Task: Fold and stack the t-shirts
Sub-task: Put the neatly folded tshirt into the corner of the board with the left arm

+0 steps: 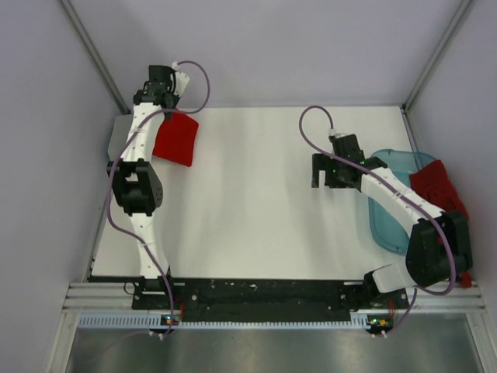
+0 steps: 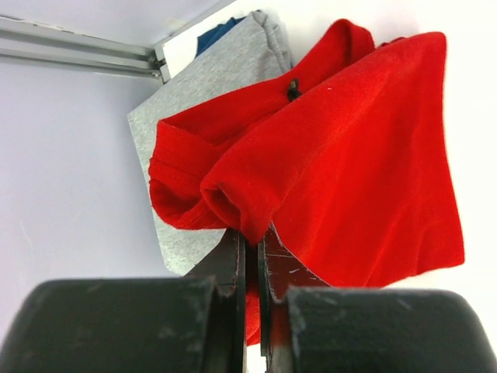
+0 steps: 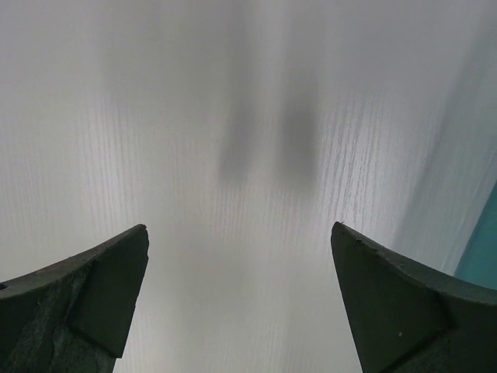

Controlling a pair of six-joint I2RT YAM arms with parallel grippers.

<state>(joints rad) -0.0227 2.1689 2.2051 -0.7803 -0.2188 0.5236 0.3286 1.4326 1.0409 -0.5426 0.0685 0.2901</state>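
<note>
- Step, as I read it: stacking. Left hand (image 2: 252, 241) is clamped shut on a bunched edge of the bright red t-shirt (image 2: 334, 155), which hangs from it at the upper left of the top view.
- The light grey t-shirt (image 2: 225, 74) lies flat in the table's (image 1: 248, 202) upper-left corner, partly under the red one. Can't tell if the two touch.
- Right hand (image 3: 239, 233) has its jaws wide apart and holds nothing. It sits over bare table at centre right, just beside the tub (image 1: 382, 221).
- The darker red t-shirt (image 1: 439, 186) is crumpled at the tub's right side, not yet folded.
- Next move needs: lower the red shirt squarely onto the grey one, then let go without dragging the bunched edge. After that the darker red one is probably next.
- Count: 3 t-shirts (1 bright red, 1 darker red, 1 light grey), 1 light-blue tub, 2 hands.
- A blue scrap (image 2: 217, 35) shows beyond the grey shirt; can't tell what it is.
</note>
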